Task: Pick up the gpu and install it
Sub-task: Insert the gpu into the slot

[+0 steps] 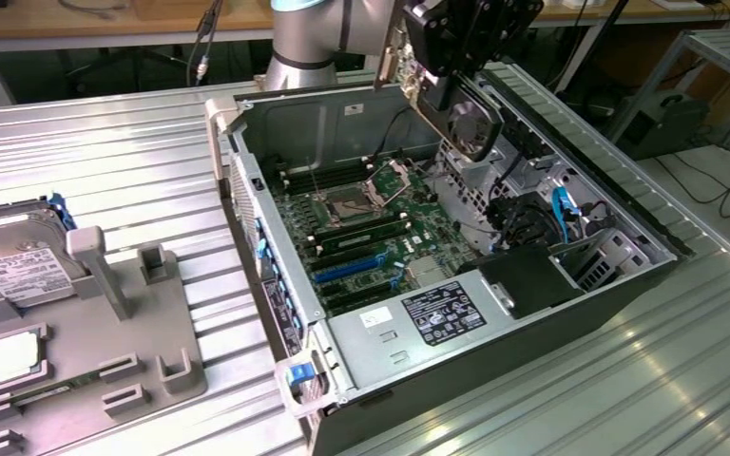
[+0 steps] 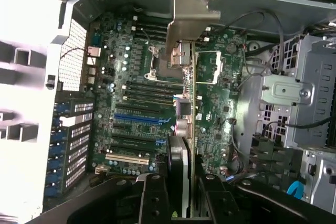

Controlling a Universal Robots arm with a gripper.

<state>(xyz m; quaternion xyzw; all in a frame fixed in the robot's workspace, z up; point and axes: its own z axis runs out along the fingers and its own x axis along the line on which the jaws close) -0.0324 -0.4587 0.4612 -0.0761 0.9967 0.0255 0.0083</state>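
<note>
Cataloguing the moment, we enter first the pincer point(image 1: 445, 87), pressed together on the gpu point(image 1: 477, 131) and pinching it by its upper edge, so the card hangs edge-down in the air above the open computer case point(image 1: 248, 180), well clear of the motherboard point(image 1: 365, 223). Second entry: the card's silver end bracket point(image 2: 188, 14), which sits close to a case wall in the wrist view. Third entry: the blue expansion slot point(image 2: 137, 119) and the cream slot point(image 2: 126, 158). The card's edge runs across their length rather than along it, and it hangs over the processor socket point(image 2: 163, 59) region, not over either slot. Fourth entry: dark cables point(image 2: 262, 22) looping near the drive cage point(image 2: 310, 93).

Hazards, as we judge them: a descent at this heading would set the edge connector onto board components instead of into a slot. The bracket could catch the case wall or snag a cable during any turn. A narrow pinch on a thin card may also let it pivot, leaving it tilted at the slot. Off to one side, a hard drive point(image 1: 16, 256) rests on a grey fixture on the ribbed worktop point(image 1: 111, 161), apart from the work.
</note>
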